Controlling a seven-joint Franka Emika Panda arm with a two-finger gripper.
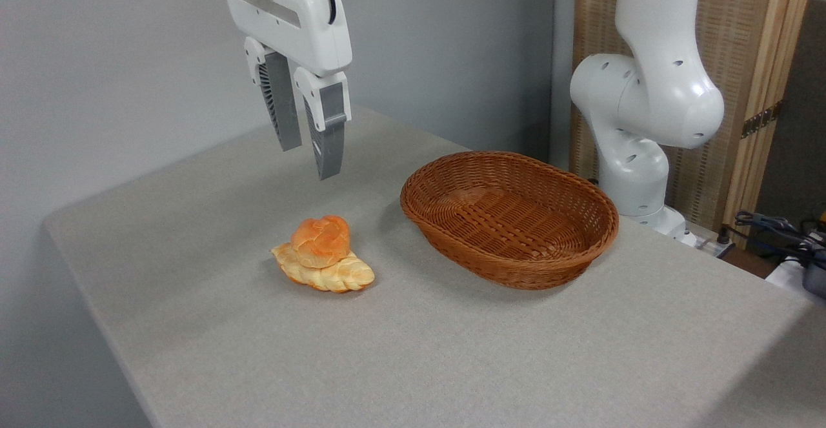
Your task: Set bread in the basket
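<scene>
Two breads, one wicker basket, one gripper spread apart above the grey table [193, 325].

Left of the shallow oval reddish-brown woven basket [510, 218], the small knotted orange-golden bun [321, 241] rests atop a paler flat braided loaf [332, 276]. Above them and left of the basket hangs the white two-finger gripper [310, 157], grey fingers parted and holding nothing. Right of the basket stands the white arm base [639, 131].
</scene>
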